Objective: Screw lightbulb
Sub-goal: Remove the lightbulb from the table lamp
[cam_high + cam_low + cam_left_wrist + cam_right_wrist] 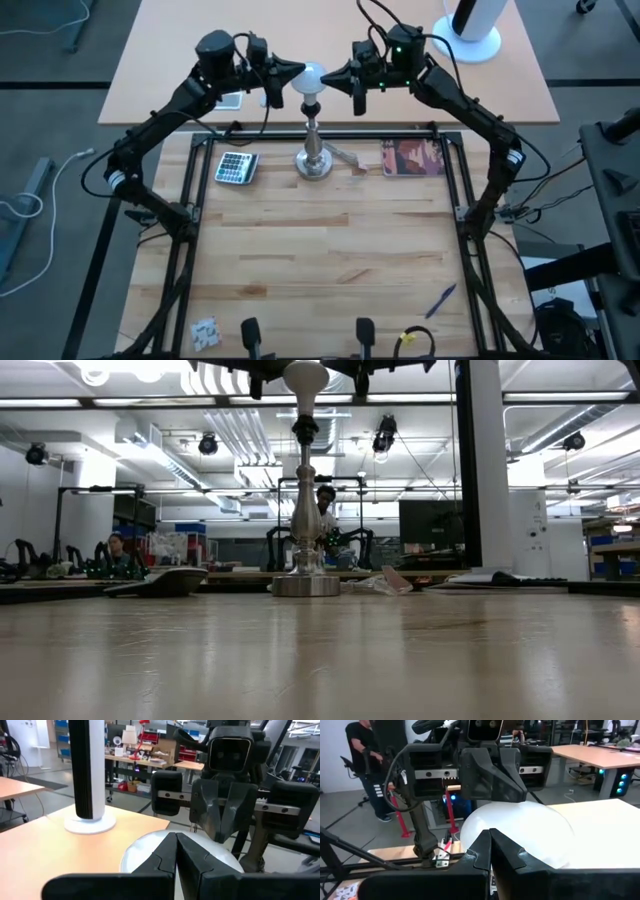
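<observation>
The lightbulb (311,78) is a smooth frosted white globe, sitting on top of the shiny metal stand (314,150) at the far middle of the wooden table (330,250). The left gripper (292,76) and the right gripper (336,76) point at it from either side, each with its dark fingers pressed together and the tips right up against the glass, not gripping it. A calculator (236,167) lies left of the stand's round base.
</observation>
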